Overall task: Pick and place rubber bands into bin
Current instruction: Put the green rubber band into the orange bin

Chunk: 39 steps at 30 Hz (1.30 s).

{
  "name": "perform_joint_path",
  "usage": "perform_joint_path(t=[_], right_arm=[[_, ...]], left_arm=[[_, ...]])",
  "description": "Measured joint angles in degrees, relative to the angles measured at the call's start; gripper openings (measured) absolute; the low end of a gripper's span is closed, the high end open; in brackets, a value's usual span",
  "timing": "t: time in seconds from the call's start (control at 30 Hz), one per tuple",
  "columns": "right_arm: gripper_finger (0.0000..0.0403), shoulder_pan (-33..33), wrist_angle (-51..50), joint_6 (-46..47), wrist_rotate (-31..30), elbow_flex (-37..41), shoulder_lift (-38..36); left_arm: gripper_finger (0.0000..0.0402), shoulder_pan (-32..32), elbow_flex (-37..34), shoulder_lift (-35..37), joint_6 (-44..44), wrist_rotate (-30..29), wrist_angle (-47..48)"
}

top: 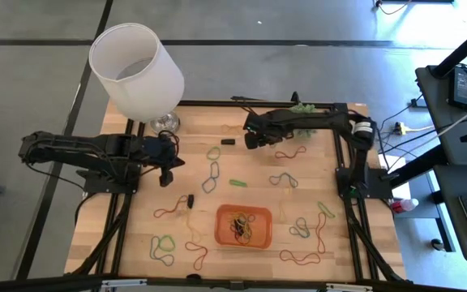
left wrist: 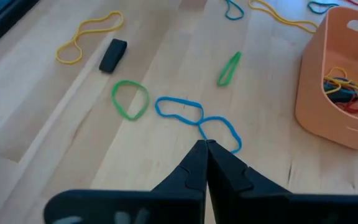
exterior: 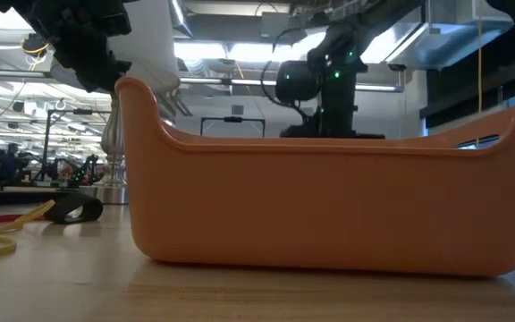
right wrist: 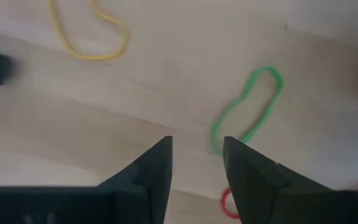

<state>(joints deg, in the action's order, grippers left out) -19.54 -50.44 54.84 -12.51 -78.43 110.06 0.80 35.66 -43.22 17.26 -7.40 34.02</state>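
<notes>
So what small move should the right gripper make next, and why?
Probably lower straight down: the right gripper hangs open above the wood with nothing between its fingers, and a green rubber band lies just ahead, so descending could bracket it for a pinch.

From above I see bare wood between the orange bin and the right gripper, crossed only by flat rubber bands; the tall white lampshade blocks the far left corner.
</notes>
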Motion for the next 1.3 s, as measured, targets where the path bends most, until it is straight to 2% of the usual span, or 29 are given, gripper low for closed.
perform_joint_path(t=[0.47, 0.93, 1.3], right_arm=[[0.0146, -0.88, -0.74, 4.95, 0.14, 0.02, 4.40], [0.0079, -1.62, -0.81, 4.79, 0.02, 0.09, 5.62], [0.0073, -1.67, 0.99, 4.87, 0.12, 1.55, 5.77]], left_arm=[[0.0002, 0.00, 0.02, 0.00, -2.47, 0.01, 0.03], [0.0003, 0.00, 0.02, -0.04, -3.50, 0.00, 0.07], [0.0004, 0.00, 0.02, -0.04, -3.50, 0.00, 0.26]])
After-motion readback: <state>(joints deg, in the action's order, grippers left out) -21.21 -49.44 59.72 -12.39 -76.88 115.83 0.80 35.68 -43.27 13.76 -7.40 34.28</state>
